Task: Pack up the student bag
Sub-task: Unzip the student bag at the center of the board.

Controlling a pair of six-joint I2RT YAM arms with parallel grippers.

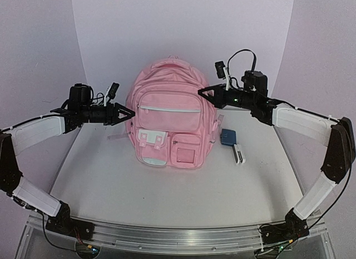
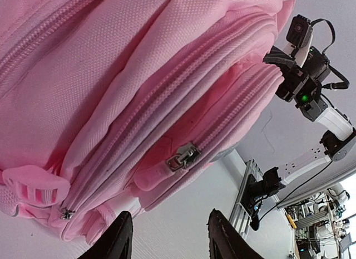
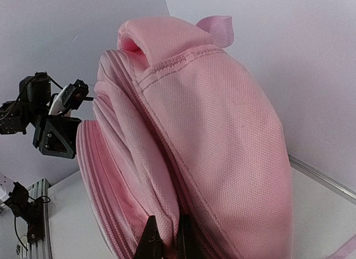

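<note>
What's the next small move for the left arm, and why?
Probably ease the left gripper forward onto the zipper pull and close. Its jaws stand open just short of that pull, and the right gripper seems pinched shut on the student bag seam, steadying it.

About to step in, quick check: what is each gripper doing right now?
Left gripper: open, jaws apart, holding nothing.
Right gripper: closed, pinching a fold of the student bag.
</note>
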